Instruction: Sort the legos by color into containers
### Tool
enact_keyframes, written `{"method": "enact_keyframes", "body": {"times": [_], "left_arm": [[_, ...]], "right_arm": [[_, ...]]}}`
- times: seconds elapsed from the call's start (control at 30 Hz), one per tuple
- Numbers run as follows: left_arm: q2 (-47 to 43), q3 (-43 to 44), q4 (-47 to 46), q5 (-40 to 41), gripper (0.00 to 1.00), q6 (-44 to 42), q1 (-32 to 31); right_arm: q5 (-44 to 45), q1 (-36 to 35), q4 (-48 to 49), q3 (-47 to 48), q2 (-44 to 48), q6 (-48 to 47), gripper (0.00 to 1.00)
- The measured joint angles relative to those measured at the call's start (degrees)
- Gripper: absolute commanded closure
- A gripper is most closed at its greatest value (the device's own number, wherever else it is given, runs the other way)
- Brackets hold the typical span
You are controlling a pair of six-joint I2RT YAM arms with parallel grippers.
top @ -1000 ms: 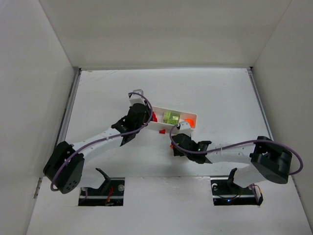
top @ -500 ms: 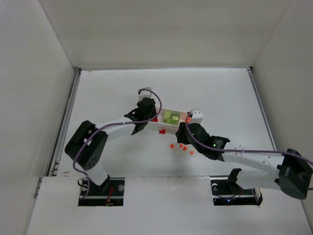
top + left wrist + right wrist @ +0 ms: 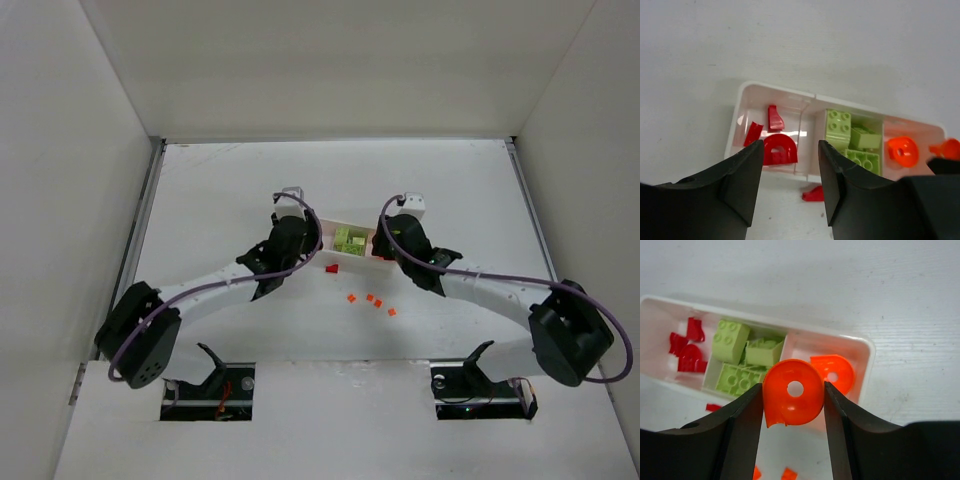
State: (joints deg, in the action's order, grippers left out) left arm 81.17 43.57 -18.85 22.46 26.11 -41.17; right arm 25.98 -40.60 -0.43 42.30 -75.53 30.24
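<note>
White tabletop (image 3: 450,190): nearest, tiny loose orange bricks (image 3: 369,298) and a small red brick (image 3: 332,268) lie outside the long white plastic tray (image 3: 866,360). Over its right compartment (image 3: 800,342) the right gripper (image 3: 792,390) pinches a round orange holed piece (image 3: 805,407); best lower it before releasing. Over the red section, the left gripper (image 3: 790,147) is spread, empty

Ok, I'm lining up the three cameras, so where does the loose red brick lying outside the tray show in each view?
Top external: red brick at centre, just below the green bricks in the picture.
Left wrist: bottom centre, just below the tray.
Right wrist: lower left, below the tray.
Shared landmark: the green bricks in the tray's middle compartment.
</note>
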Motion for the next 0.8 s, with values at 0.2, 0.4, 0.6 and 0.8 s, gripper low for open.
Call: {"method": "enact_keyframes", "body": {"times": [0.2,0.4,0.6,0.8], "left_arm": [[-8.52,-8.55,-0.61,3.1,0.55,1.9,-7.78],[-8.04,-11.87,0.07,6.27,0.51,5.86,-13.68],[-1.18,-11.47,-0.74,6.75,0.48,7.56,-14.75],[5.51,-8.0,-1.53,6.69,0.48,7.61,-14.91]], "right_arm": [[-0.17,1.62,1.29,1.73,-6.1,-1.22,0.48],[0.24,1.62,1.64,1.88,-6.27,-1.92,0.29],[0.9,1.33,1.64,1.62,-2.78,-2.23,0.36],[1.53,-3.02,2.34,-3.76,7.93,-1.75,0.57]]}}
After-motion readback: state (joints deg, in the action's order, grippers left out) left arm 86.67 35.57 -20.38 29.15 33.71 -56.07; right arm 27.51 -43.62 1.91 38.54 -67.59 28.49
